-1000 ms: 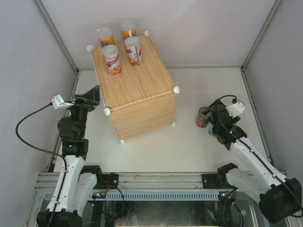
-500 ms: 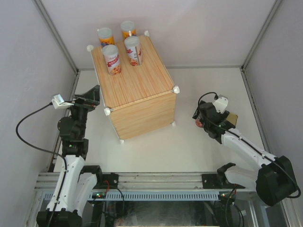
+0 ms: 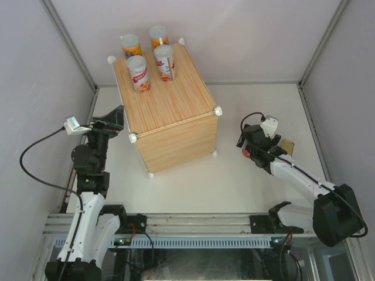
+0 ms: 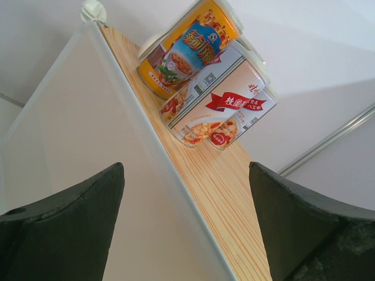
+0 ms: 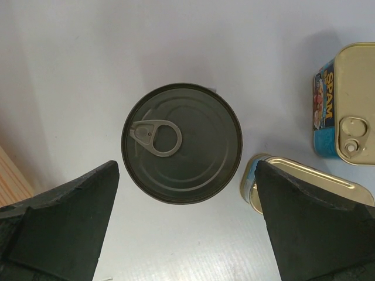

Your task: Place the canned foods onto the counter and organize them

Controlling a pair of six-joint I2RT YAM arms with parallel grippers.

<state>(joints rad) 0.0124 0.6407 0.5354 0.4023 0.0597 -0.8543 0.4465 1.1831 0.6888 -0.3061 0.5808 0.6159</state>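
Observation:
The counter (image 3: pixel 170 111) is a wood-grain cube with white ball corners. Several tall orange and red-labelled cans (image 3: pixel 138 73) stand at its far end and also show in the left wrist view (image 4: pixel 214 108). The wide dark can (image 5: pixel 181 143) stands upright on the white table floor, pull-tab lid up. My right gripper (image 5: pixel 186 170) is open and hovers over it, one finger on each side, not touching. In the top view this gripper (image 3: pixel 251 146) hides most of the can. Two flat gold-blue tins (image 5: pixel 345 111) lie just right of the can. My left gripper (image 3: pixel 115 119) is open and empty beside the counter's left side.
Grey walls with metal posts close in the table on three sides. One gold tin (image 3: pixel 286 145) shows right of the right arm. The counter's pale side panel (image 4: pixel 88 164) fills the space between my left fingers (image 4: pixel 64 222). The arm bases sit on the near rail.
My right gripper has swung left and forward from beside the dark can to over it, uncovering a gold tin to its right. The left arm has not moved.

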